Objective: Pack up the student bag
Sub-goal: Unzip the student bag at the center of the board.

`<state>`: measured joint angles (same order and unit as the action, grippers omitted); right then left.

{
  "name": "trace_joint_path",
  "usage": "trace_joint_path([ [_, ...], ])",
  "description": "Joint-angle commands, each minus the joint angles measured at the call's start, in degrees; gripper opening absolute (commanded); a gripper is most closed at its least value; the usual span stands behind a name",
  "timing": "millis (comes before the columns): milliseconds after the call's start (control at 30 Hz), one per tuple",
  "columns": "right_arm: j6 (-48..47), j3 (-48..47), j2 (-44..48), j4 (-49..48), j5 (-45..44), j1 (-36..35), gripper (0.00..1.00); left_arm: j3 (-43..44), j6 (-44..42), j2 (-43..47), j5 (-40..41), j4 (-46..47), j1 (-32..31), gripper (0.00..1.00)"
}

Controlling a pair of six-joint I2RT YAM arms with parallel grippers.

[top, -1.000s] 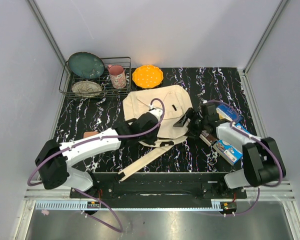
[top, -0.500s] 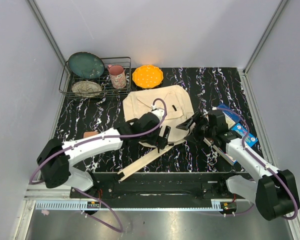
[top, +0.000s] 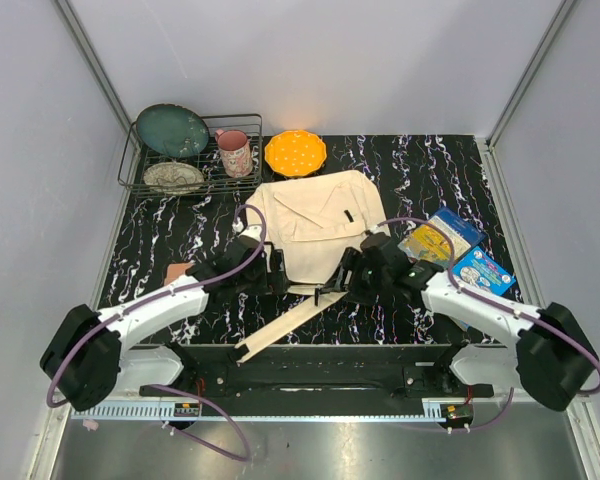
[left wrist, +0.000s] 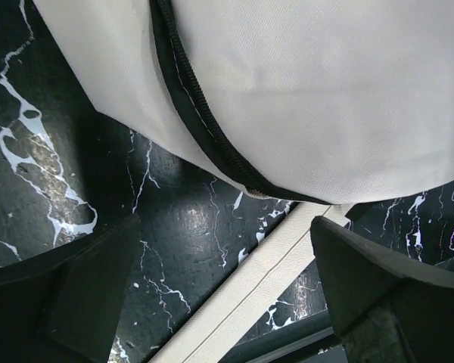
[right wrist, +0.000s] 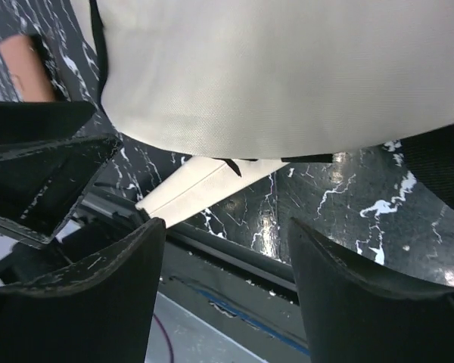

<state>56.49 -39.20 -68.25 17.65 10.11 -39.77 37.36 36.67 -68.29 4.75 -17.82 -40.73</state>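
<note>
**Left hand** [top: 272, 272]: A second ago it sat over the near middle of the student bag [top: 315, 222]. It has since drawn back to the bag's near-left corner and is clear of the canvas. Its fingers [left wrist: 91, 280] are spread wide with nothing between them. The wrist view shows only bare tabletop [left wrist: 174, 219] in the gap, with the bag's zipped edge beyond and the webbing strap [left wrist: 250, 295] crossing below.

**Right hand** [top: 345, 273]: It was at the bag's right side and has come round to the near-right corner, just off the near edge. Its fingers [right wrist: 348, 302] stand apart and grip nothing. The bag's edge and the strap lie beyond them.

**Student bag:** It lies flat, flap side up, in much the same place as before. Its strap trails from the near edge toward the arm bases.

**Booklets** [top: 442, 235]: They lie to the right of the bag. The right arm partly covered them earlier, and they are now in plain sight.

**Arms:** The left arm [top: 160, 305] runs low and stretched out toward the bag's near-left corner. The right arm [top: 470, 300] mirrors it toward the near-right corner. The two hands end close together, with the strap between them.
</note>
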Motion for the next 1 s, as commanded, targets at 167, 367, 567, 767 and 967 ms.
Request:
trace_joint_path([
  [167, -2.0, 0.88, -6.72, -14.29, -7.47, -6.2, 0.71, -3.25, 5.77, -2.9, -3.79, 19.82, 0.83, 0.99],
  [367, -1.82, 3.86, -7.51, -20.1, -7.91, -6.81, 0.71, -10.2, 13.24, -1.32, -2.38, 31.97, 0.83, 0.99],
  [567, -1.38, 6.24, -8.91, -23.89, -8.09, -7.08, 0.72, -15.38, 19.22, -5.7, -3.43, 41.27, 0.74, 0.99],
  [767, -1.29, 5.45, -11.38, -24.94, -8.61, -8.22, 0.7, -14.69, 21.25, -10.45, -4.4, 48.41, 0.83, 0.95],
  [967, -0.94, 4.22, -13.31, -25.21, -9.85, -9.27, 0.63, -13.2, 21.08, -12.48, -6.34, 47.89, 0.74, 0.87],
])
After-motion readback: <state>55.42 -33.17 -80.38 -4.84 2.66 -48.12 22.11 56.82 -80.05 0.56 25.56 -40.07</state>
